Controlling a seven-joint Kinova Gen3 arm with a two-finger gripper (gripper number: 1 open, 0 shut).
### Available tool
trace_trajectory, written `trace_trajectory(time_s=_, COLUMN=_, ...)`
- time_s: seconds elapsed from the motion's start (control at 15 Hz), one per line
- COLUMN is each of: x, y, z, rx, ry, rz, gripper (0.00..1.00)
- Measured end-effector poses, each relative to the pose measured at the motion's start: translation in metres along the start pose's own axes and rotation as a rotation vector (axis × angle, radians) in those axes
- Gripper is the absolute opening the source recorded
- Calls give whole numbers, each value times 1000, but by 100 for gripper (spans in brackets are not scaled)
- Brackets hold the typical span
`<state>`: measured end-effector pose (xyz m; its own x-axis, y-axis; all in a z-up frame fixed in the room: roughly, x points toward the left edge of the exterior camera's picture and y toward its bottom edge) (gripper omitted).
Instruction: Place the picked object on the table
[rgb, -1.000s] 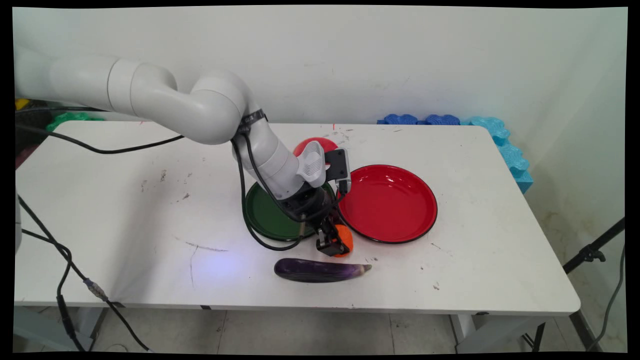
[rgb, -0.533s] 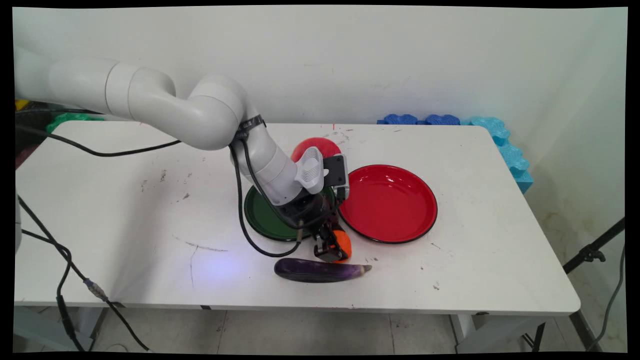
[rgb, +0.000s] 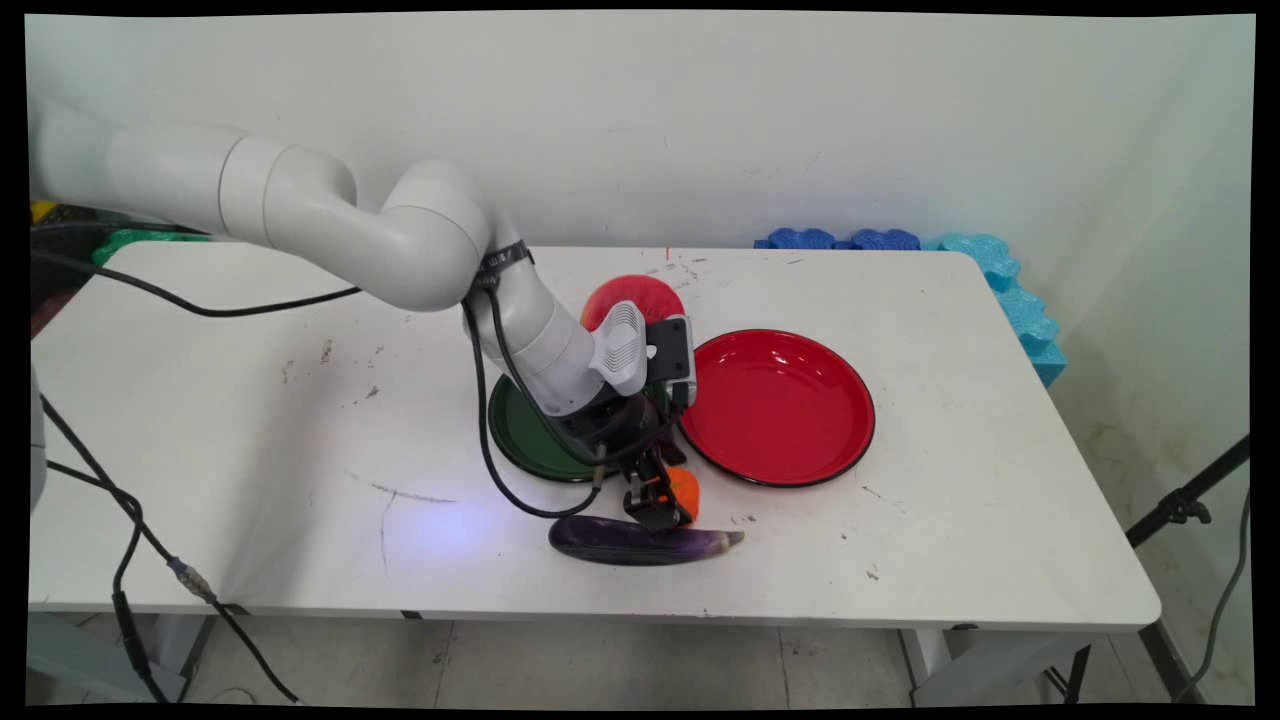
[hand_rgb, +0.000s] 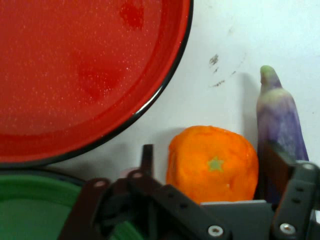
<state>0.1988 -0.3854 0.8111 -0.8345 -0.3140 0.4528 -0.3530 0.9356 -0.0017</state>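
Your black two-finger gripper (rgb: 662, 505) has crept toward the glossy purple eggplant (rgb: 640, 541), close by the round orange fruit (hand_rgb: 212, 162). Its fingers straddle that fruit, just beside the eggplant; they are opening, not clamping it.

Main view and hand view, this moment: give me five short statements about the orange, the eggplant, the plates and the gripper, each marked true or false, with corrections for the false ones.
1. The orange lies between the gripper's fingers. True.
2. The orange sits inside the red plate. False: it is on the white table, outside the plate's rim.
3. The eggplant lies on the table nearer the table's front edge than the orange. True.
4. The green plate is to the right of the red plate in the main view. False: it is to its left, partly hidden by the arm.
5. The eggplant rests on the green plate. False: it lies on the bare table.
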Motion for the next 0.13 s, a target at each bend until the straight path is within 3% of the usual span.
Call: trace_trajectory(time_s=0.13, x=0, y=-1, z=1, rx=4, ry=4, rz=-1, gripper=100)
